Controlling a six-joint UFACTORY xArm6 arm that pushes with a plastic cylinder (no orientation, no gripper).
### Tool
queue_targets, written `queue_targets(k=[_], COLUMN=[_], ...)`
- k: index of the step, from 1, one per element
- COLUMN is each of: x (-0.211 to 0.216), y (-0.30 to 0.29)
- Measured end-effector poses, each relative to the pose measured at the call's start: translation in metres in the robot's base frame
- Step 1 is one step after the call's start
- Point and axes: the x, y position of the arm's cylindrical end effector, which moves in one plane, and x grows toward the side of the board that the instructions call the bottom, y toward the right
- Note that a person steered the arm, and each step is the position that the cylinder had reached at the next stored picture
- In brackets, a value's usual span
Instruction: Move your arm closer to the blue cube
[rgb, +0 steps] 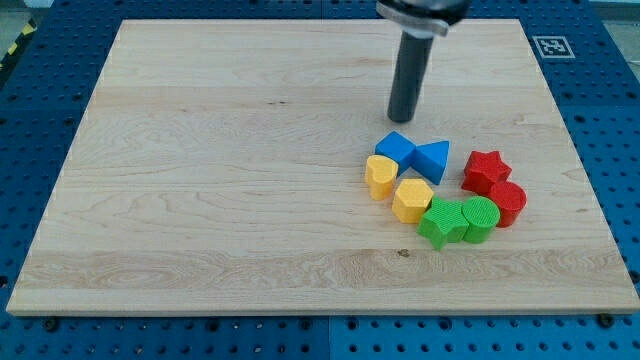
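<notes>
No readable writing; only a black-and-white marker tag (553, 46) sits at the board's (220, 180) top right corner. My tip (402, 118), a bare upright rod holding nothing, stands just over the table beyond the blue cube (396, 148), which touches the blue triangular block (433, 158) toward the right edge.

My tip (402, 118) ends a straight, smooth rod of dark grey, round in section and of even width, with a faint pale sheen down one side, and at its top it meets a wider dark collar cut off by the view's top.
</notes>
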Motion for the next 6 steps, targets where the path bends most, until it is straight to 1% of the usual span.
queue_targets(k=[1,2,3,4,5,6], x=[-0.011,-0.023,-0.005,0.008,0.017,0.059], y=[-0.055,-0.08,-0.061,-0.057,-0.093,-0.086])
